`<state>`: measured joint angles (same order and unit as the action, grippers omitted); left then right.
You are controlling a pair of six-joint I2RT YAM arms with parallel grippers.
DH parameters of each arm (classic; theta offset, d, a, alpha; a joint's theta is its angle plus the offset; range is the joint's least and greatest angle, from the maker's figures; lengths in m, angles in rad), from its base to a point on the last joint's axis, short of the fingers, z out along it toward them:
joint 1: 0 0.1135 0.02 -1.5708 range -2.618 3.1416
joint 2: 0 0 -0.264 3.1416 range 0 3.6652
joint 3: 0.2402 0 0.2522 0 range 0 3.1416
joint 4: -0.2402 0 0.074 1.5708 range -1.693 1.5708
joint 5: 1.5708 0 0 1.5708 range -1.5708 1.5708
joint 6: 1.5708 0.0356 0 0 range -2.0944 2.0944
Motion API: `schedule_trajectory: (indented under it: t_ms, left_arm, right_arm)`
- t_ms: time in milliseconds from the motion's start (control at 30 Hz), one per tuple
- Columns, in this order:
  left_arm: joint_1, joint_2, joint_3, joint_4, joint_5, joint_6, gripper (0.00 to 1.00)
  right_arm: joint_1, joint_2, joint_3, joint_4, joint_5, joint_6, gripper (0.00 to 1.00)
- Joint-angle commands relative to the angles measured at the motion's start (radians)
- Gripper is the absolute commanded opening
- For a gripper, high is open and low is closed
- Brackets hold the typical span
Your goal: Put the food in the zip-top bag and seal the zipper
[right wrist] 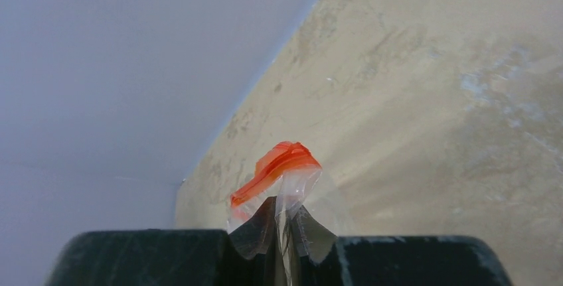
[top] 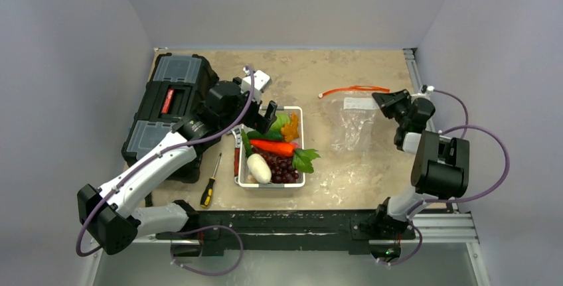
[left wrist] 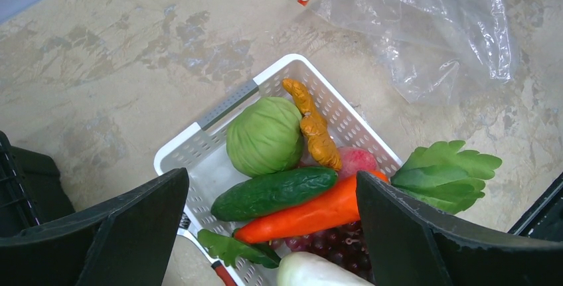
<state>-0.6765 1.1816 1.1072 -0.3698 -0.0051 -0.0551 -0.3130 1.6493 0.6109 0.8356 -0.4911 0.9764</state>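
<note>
Clear zip-top bag (top: 355, 123) pinched at its zipper (right wrist: 279, 163) end by the right tool (right wrist: 282, 233)
bag lies on the surface (top: 332, 67) beside the tray (left wrist: 199, 143); left tool (left wrist: 272, 233) spread wide over the food (left wrist: 312, 213) there

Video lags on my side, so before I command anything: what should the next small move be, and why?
Probably lift the bag by its zipper end with the right gripper: the left gripper's jaws stand open above the tray, the carrot lies uncovered between them, and the right gripper is shut on the zip-top bag at its zipper.
</note>
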Motion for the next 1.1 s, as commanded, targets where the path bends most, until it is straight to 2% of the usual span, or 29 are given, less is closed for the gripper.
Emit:
schedule_trajectory:
  t_ms: [0,100,267,433,567,733,833,1067]
  left_arm:
    - [-0.005,0.005,0.042,0.018,0.000,0.014,0.96]
    - [-0.005,0.024,0.047,0.014,0.001,0.012,0.96]
    - [-0.005,0.027,0.048,0.012,0.001,-0.009,0.96]
    - [-0.003,-0.011,0.043,0.022,0.001,-0.006,0.97]
    - [0.019,-0.082,0.011,0.081,0.026,-0.037,0.99]
    - [0.100,-0.107,0.124,0.053,0.110,-0.123,1.00]
    - [0.169,-0.129,0.142,0.073,0.151,-0.144,1.00]
    - [0.313,-0.218,-0.008,0.182,0.165,-0.184,1.00]
  right_arm:
    - [0.069,-0.131,0.057,-0.019,-0.028,-0.124,0.05]
    - [0.114,-0.212,0.105,-0.109,-0.007,-0.220,0.00]
    - [0.187,-0.336,0.172,-0.210,0.009,-0.362,0.00]
    - [0.239,-0.384,0.197,-0.165,-0.093,-0.376,0.00]
    - [0.276,-0.386,0.228,-0.147,-0.190,-0.370,0.00]
    - [0.357,-0.354,0.268,-0.113,-0.299,-0.372,0.00]
    - [0.413,-0.317,0.301,-0.100,-0.366,-0.376,0.00]
    - [0.519,-0.196,0.387,-0.062,-0.527,-0.358,0.00]
